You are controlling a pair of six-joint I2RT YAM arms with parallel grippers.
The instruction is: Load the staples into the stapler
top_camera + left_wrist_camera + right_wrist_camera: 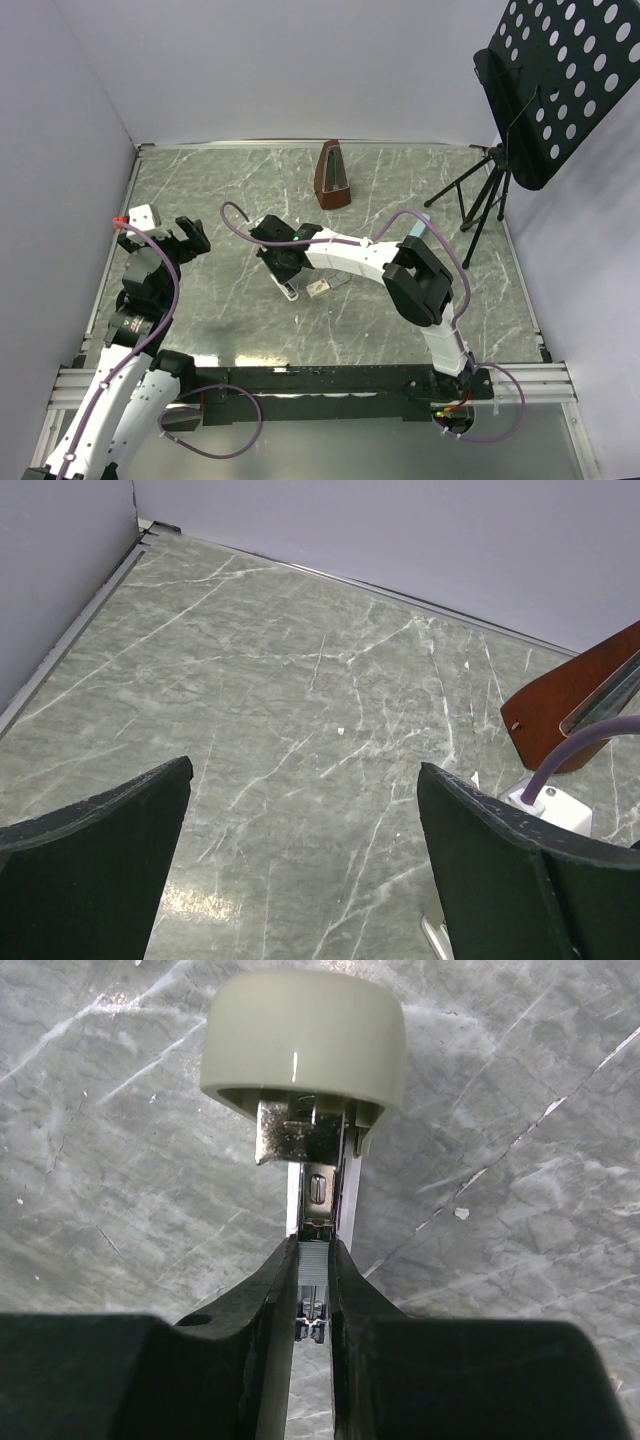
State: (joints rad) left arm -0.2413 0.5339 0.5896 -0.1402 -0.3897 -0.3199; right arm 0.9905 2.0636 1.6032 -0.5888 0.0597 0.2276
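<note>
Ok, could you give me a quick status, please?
Left gripper open, aside. Right gripper shut on staple strip, over the open stapler. Nothing in the way.

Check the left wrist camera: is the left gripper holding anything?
No, the left gripper has its fingers wide apart, with only the table surface showing between them.
</note>
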